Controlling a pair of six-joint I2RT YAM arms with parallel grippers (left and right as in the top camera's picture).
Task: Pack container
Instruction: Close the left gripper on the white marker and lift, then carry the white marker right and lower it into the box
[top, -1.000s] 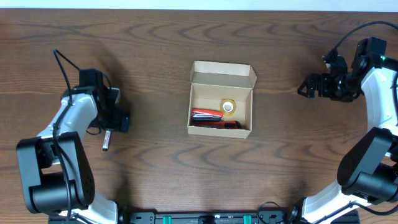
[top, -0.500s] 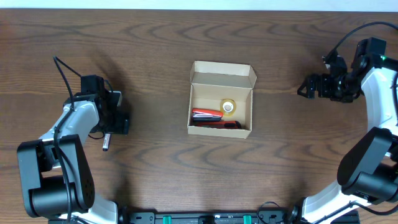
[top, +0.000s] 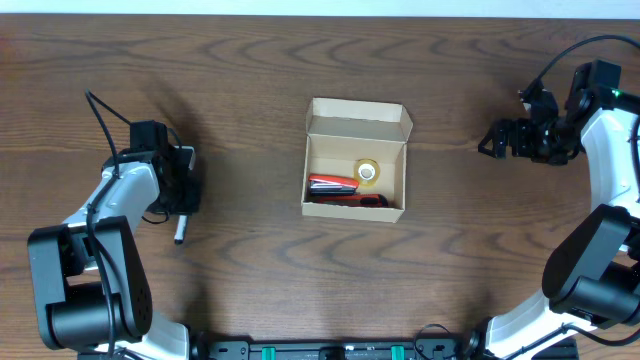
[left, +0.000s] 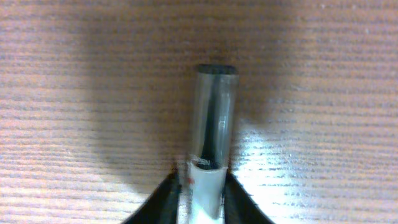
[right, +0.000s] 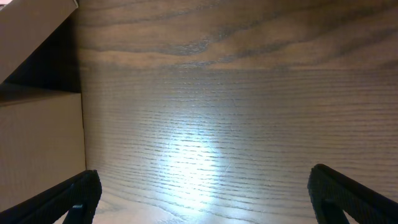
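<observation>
Overhead first. Container (top: 357, 119) sits mid-counter (top: 260, 90), lid flap standing open at the far side. Inside: a tape roll (top: 368, 172) toward the right and a red tool (top: 335, 184) lying along the near wall. Left pincer (top: 182, 203) is well to the left of the box, low over the wood, with a pen (top: 181, 233) sticking out below it toward the near edge. Right pincer (top: 488, 140) hangs over bare wood well to the right of the box and touches nothing.

Left wrist view. Both fingers (left: 158, 208) press the pen's white barrel, one on each side, so this pincer is closed on the pen. The clear cap end projects forward over the wood. Whether the pen has left the surface I cannot tell.

Right wrist view. Fingers (right: 78, 196) are spread wide at the frame's lower corners with nothing between them: open, empty. The box's side wall and flap show at the left edge.

Judgement: pen pickup in hand, transfer to the box not yet done.

Risks:
- The grip is across a smooth round barrel (little contact), so the pen may swivel or slip during the carry.
- The projecting end may catch the box's wall on the way in; the cardboard looks light and nothing braces it, so it could slide.
- Free floor is limited. A pen dropped across the tape roll could rest high and block the flap.
</observation>
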